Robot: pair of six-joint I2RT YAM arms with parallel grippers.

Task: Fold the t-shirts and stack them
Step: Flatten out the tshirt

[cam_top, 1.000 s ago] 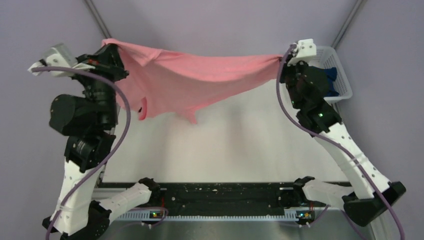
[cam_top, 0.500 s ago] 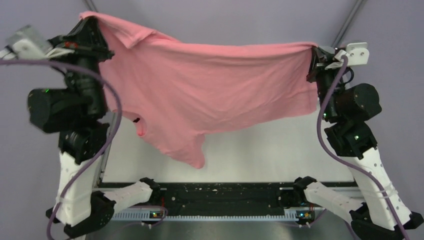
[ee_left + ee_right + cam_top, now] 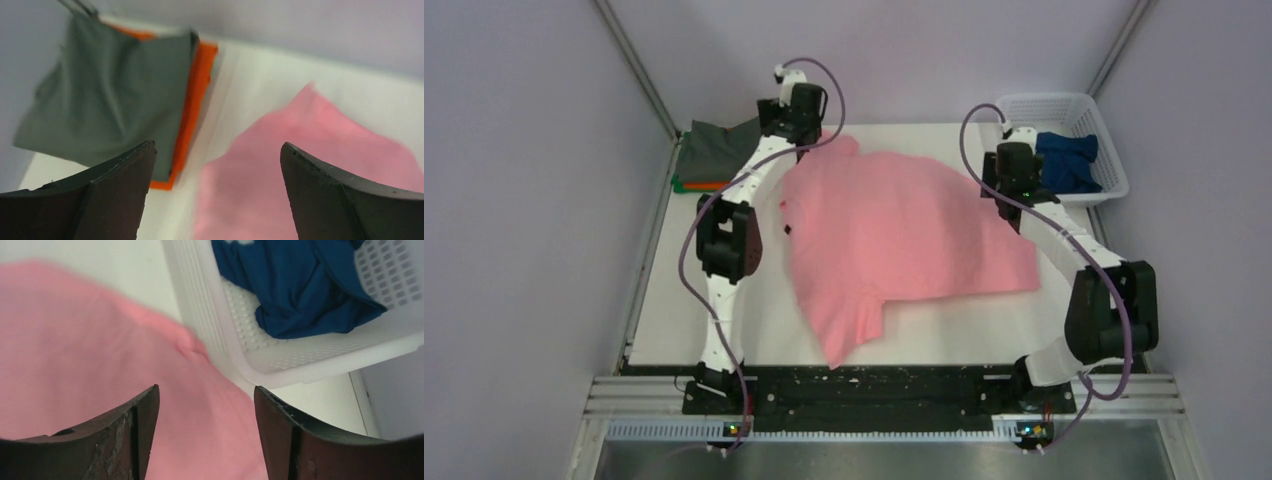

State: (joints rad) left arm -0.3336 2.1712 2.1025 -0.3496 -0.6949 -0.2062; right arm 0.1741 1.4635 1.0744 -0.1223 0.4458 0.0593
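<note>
The soft light pink t-shirt is still dropping, spread out, onto the white surface; left end effector and right end effector are both spread wide, gripping nothing, above its far edge

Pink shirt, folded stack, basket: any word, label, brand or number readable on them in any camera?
None readable. The pink t-shirt, dark grey t-shirt, orange t-shirt, navy t-shirt and white basket all look plain.
A small dark speck at the pink t-shirt's edge is too small to read.
</note>
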